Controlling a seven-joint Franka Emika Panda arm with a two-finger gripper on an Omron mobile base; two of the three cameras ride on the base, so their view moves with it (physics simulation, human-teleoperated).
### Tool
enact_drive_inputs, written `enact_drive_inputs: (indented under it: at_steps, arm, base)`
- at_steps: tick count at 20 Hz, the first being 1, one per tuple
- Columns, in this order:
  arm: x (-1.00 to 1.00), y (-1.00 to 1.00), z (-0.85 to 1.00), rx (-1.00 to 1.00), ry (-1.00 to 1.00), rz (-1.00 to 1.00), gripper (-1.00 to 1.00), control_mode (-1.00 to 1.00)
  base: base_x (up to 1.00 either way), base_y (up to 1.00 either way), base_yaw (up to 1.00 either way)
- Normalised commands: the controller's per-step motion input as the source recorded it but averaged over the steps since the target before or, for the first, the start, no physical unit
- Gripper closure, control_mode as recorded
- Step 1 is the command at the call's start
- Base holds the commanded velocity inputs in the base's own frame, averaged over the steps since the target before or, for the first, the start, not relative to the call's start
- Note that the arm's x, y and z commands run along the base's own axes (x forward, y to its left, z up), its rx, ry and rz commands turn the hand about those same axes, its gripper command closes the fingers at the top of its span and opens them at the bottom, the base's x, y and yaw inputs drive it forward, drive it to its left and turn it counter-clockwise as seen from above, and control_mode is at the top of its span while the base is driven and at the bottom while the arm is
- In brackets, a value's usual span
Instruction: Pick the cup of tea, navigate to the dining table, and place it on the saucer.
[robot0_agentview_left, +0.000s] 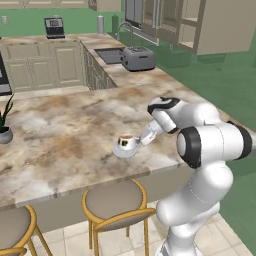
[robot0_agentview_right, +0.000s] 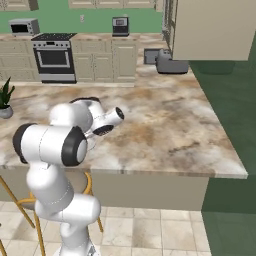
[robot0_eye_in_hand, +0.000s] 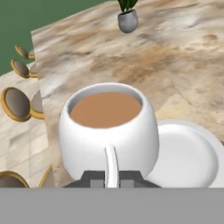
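Placement stage at the dining desk (robot0_agentview_left: 65, 135). The claw (robot0_eye_in_hand: 111, 178) is closed on the handle of the cup of tea (robot0_eye_in_hand: 108, 127), whose brown surface appears level in the hand view. From the left base view the cup (robot0_agentview_left: 126, 142) sits over the saucer (robot0_agentview_left: 125, 150), near the desk's front edge above a stool (robot0_agentview_left: 114, 200); whether its base already touches the saucer cannot be told (the hand view shows the saucer (robot0_eye_in_hand: 186, 155) offset to one side of the cup, which suggests the cup is not yet centred). Judged next move: shift the cup over the saucer's middle, lower it until seated, then release the handle without tipping the tea.
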Motion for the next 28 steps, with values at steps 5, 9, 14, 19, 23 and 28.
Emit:
enact_drive_inputs:
  at_steps: [5,9,14,19,23,28]
  arm:
    - [0.01,0.0,-0.06,0.0,0.0,0.03,1.0,-1.0]
    - [0.0,-0.06,-0.27,0.0,-0.11,0.0,1.0,-1.0]
    - [0.05,-0.01,-0.12,-0.01,-0.16,0.01,1.0,-1.0]
    - [0.13,0.0,0.0,0.0,-0.02,0.0,1.0,-1.0]
    - [0.29,0.0,0.0,-0.01,0.0,0.0,1.0,-1.0]
    - [0.23,0.0,0.0,0.0,0.0,0.0,1.0,-1.0]
  base:
    - [0.0,0.0,0.0]
    - [0.0,0.0,0.0]
    - [0.0,0.0,0.0]
    - [0.0,0.0,0.0]
    - [0.0,0.0,0.0]
    - [0.0,0.0,0.0]
